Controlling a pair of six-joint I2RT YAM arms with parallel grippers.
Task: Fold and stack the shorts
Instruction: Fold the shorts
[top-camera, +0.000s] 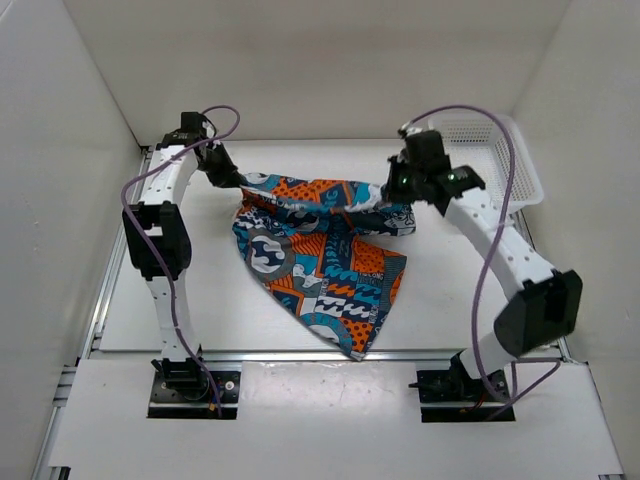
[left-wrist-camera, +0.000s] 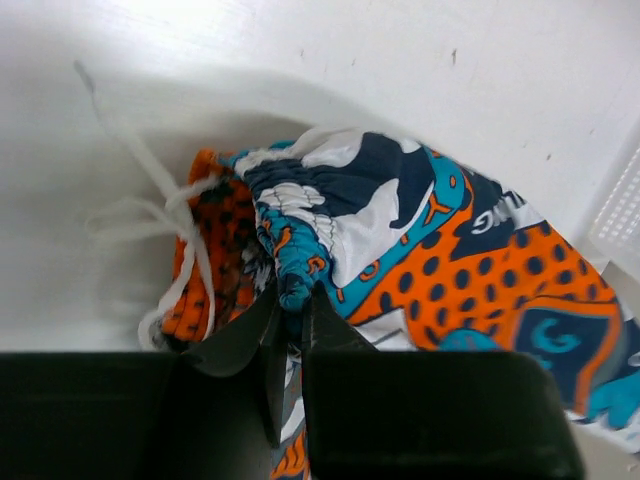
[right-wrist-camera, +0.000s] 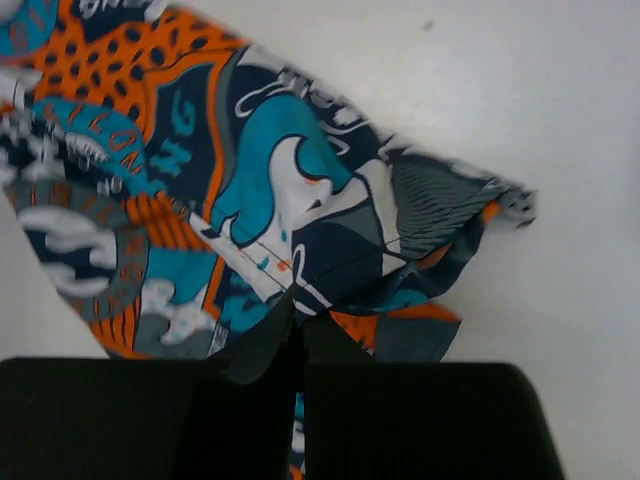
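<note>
The printed shorts (top-camera: 320, 255) in blue, orange, teal and white hang stretched between both grippers at the back of the table, their lower part trailing toward the front edge. My left gripper (top-camera: 228, 172) is shut on the gathered waistband of the shorts (left-wrist-camera: 330, 220), with white drawstrings (left-wrist-camera: 165, 215) dangling left. My right gripper (top-camera: 392, 190) is shut on a fabric edge at the other end of the shorts (right-wrist-camera: 300, 210), where a corner sticks out to the right.
A white plastic mesh basket (top-camera: 500, 160) stands at the back right, just behind the right arm; its wall shows in the left wrist view (left-wrist-camera: 622, 215). White walls close in the table on three sides.
</note>
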